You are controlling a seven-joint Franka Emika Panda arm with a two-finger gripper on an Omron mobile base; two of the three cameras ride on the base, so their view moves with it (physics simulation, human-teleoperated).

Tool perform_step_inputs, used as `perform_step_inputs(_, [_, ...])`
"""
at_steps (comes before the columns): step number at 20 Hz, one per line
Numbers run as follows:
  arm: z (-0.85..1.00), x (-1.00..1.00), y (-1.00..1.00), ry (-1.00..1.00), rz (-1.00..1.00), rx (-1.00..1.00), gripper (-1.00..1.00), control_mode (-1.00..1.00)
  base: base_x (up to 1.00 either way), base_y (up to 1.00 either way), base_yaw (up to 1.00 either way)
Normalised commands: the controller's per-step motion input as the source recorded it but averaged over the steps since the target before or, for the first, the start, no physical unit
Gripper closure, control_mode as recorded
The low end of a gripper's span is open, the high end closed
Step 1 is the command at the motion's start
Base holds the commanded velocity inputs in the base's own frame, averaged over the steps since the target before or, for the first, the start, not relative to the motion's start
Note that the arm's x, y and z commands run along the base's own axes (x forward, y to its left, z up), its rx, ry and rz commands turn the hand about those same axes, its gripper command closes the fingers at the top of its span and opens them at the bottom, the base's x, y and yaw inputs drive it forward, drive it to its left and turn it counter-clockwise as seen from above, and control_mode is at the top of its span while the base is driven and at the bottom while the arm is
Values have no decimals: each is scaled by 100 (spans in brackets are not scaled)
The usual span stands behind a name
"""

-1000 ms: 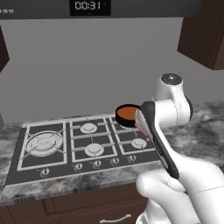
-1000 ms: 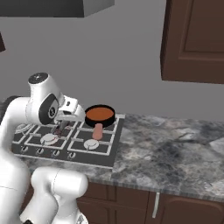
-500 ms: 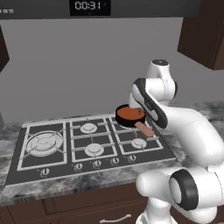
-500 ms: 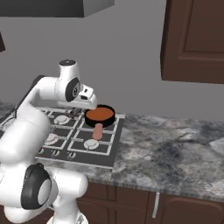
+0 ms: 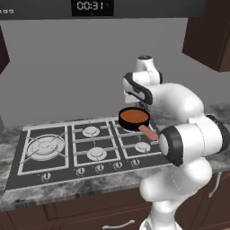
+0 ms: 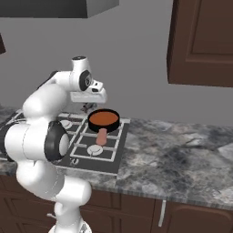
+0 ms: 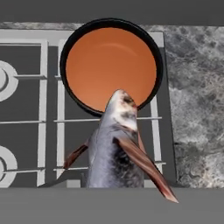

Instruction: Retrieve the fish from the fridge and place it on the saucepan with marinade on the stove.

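We are gripping the small grey-brown fish in our claw, its nose overhanging the near rim of the round black saucepan of orange marinade.

Setting: domestic kitchen, rendered. Evidence: black gas stove with five silver burners, grey grates and a front row of knobs, set flush into a grey-marbled stone table. Dark brown wooden base cabinets with light handles below; matching wall cabinet above right. Grey range hood overhead in right base view; dark panel with digital clock readout above the stove in left base view. Plain grey back wall. Saucepan with marinade on rear right burner.
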Motion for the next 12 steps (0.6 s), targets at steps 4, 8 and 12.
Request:
perform_step_inputs(4, [-42, 84, 0, 8, 0, 7, 100, -100, 0, 0, 0])
perform_step_inputs(8, [-70, 76, 0, 6, 0, 0, 100, -100, 0, 0, 0])
perform_step_inputs(12, [-56, 77, -3, 6, 0, 0, 100, -100, 0, 0, 0])
